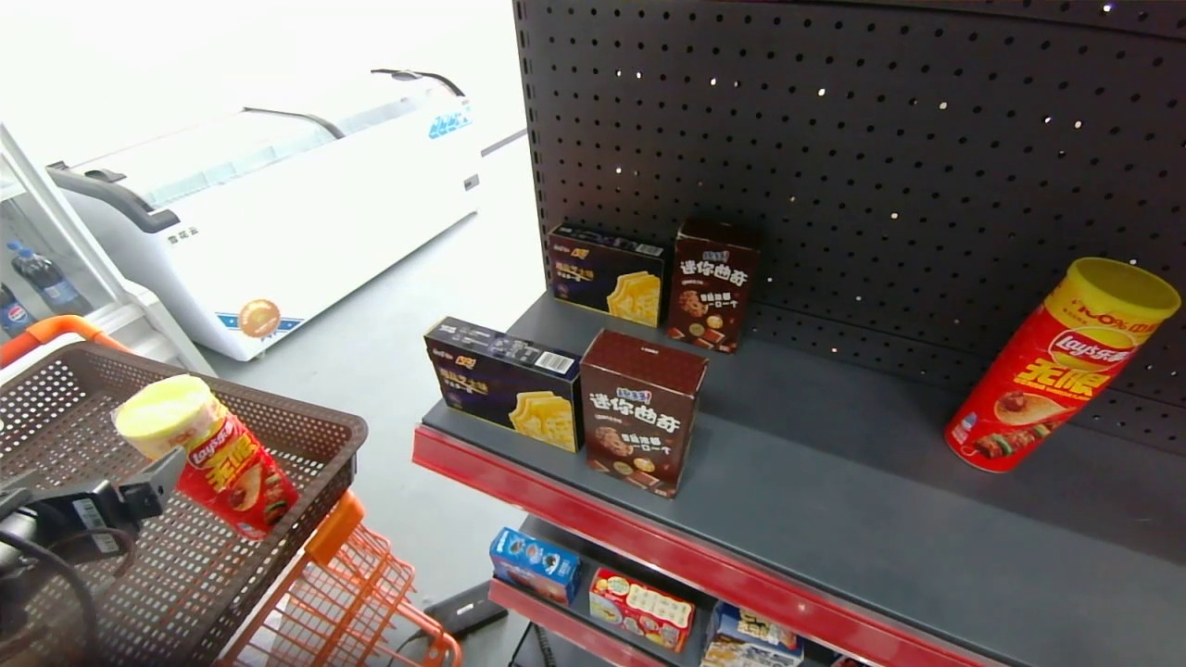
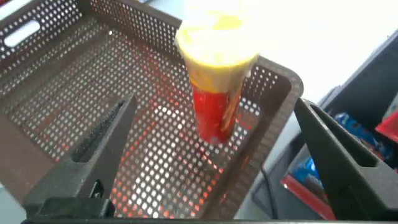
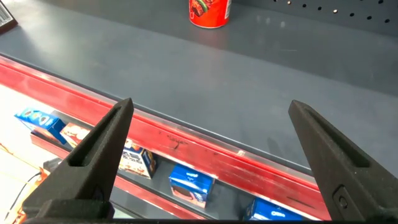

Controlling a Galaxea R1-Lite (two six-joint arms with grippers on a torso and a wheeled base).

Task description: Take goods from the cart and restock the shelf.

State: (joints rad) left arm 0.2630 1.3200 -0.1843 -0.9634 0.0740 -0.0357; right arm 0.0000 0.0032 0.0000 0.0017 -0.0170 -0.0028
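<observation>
We see a yellow-lidded red can (image 1: 222,459) standing in the cart basket (image 1: 306,419). A second can (image 1: 1047,380) stands on the shelf (image 1: 834,491).

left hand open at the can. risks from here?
1. The can stands loose in the basket, just ahead of the open left hand; an off-centre close could tip it.
2. The front boxes sit at the shelf edge nearest the basket; a swing across could knock them off.
3. The right hand is farther right, in front of the shelf, out of the way.

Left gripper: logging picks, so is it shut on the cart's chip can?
No, the left gripper is wide open, and the chip can sits in the cart basket beyond its fingers.
</observation>
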